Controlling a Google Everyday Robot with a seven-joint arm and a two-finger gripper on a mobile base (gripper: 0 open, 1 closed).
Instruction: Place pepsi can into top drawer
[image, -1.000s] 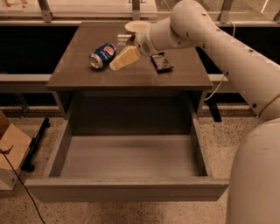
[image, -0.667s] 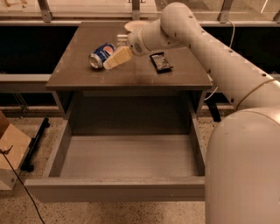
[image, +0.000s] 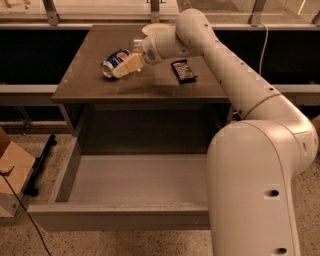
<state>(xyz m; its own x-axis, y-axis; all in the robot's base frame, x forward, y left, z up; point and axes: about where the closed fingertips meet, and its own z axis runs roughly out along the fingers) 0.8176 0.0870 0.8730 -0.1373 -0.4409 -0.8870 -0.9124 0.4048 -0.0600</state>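
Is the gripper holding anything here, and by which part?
Cannot tell. The gripper is at the side of the pepsi can lying on the cabinet top, but a grip isn't visible.

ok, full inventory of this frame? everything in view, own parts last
pepsi can: 1, blue with silver ends, lying on its side on the cabinet top, left part
snack packet: 1, black, flat on the cabinet top, right of the can
pale dish: 1, whitish, back edge of the top, partly hidden by the arm
cabinet: 1, brown top
top drawer: 1, grey, pulled open, nothing in it
cardboard box: 1, tan, floor at far left
cable: 1, black, floor by the box
robot arm: 1, white, reaching from the right over the top
end effector: 1, pale, at the can, overlapping it in view
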